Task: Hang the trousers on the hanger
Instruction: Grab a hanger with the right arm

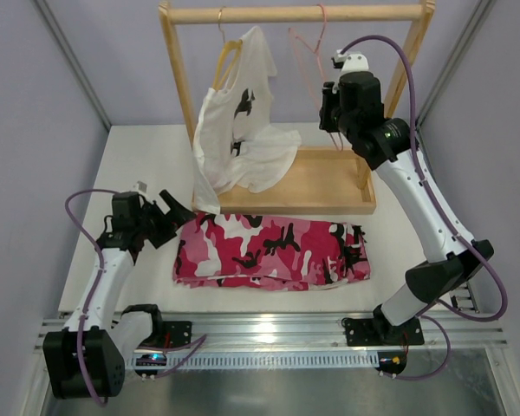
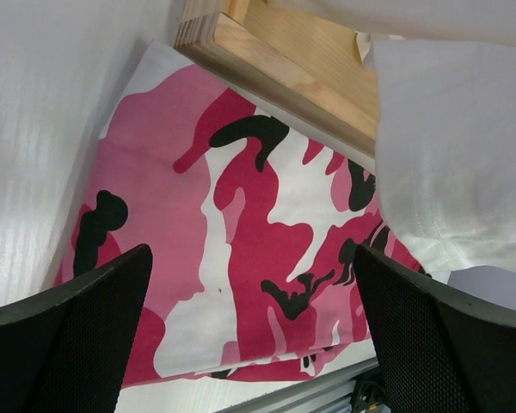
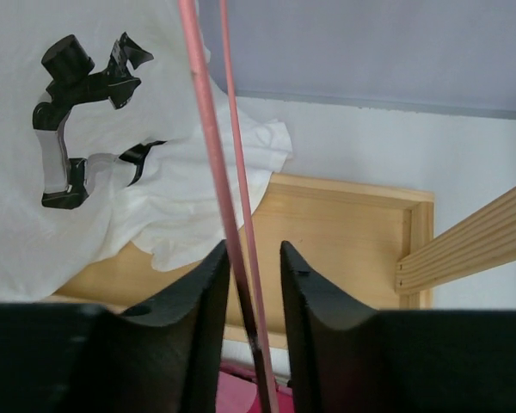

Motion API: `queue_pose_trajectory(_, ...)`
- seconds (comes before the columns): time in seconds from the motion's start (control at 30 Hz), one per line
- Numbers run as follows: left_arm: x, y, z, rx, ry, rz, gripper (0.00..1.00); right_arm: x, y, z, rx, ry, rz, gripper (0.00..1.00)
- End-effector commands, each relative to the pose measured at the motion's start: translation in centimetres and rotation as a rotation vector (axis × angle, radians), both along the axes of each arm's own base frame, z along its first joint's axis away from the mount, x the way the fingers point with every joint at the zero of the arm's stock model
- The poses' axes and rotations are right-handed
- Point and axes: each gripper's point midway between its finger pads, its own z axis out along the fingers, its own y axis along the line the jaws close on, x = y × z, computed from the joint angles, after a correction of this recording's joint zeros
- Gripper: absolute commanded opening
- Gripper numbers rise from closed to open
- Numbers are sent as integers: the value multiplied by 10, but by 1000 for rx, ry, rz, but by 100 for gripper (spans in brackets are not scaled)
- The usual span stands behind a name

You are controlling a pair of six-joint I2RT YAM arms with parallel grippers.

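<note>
We saw the thin pink wire hanger (image 3: 208, 129) running between the right gripper's (image 3: 253, 258) half-closed jaws, a gap beside it, not yet pinched.

A wooden rack (image 1: 296, 13) stands at the back of a white table (image 1: 139, 147). It has a long bar on top and a flat wooden tray (image 1: 329, 182) at the bottom. A white T-shirt (image 1: 243, 130) with a black picture on it hangs from a light wooden hanger (image 1: 229, 54) on the left part of the bar. The shirt hangs crooked. Its bottom lies bunched up in the tray and spills over the tray's front left corner. A shiny metal rail (image 1: 269, 325) runs along the near edge of the table. The walls (image 1: 35, 130) are pale grey.
</note>
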Motion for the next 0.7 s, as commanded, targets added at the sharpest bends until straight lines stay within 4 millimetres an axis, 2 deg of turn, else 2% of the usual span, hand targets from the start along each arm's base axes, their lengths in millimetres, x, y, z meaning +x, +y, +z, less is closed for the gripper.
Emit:
queue_pose_trajectory(0.0, 9, -4, 17, -15, -78, -19, 100, 2, -6, 45, 13, -140, -30, 28)
queue_pose_trajectory(0.17, 12, -2, 13, 1, -59, -20, 100, 2, -8, 55, 13, -172, -46, 4)
queue_pose_trajectory(0.33, 16, 9, 5, 64, -20, 1, 100, -2, -13, 78, 10, -227, -53, 4)
queue_pose_trajectory(0.43, 16, 17, -8, 98, 42, 33, 100, -6, -17, 88, 0, -251, -55, 4)
queue_pose_trajectory(0.6, 12, 12, -20, 78, 75, 16, 100, -13, -16, 96, 4, -273, -21, 4)
queue_pose_trajectory(0.67, 9, 17, -23, 97, 81, 36, 100, -17, -14, 96, 8, -267, -5, 4)
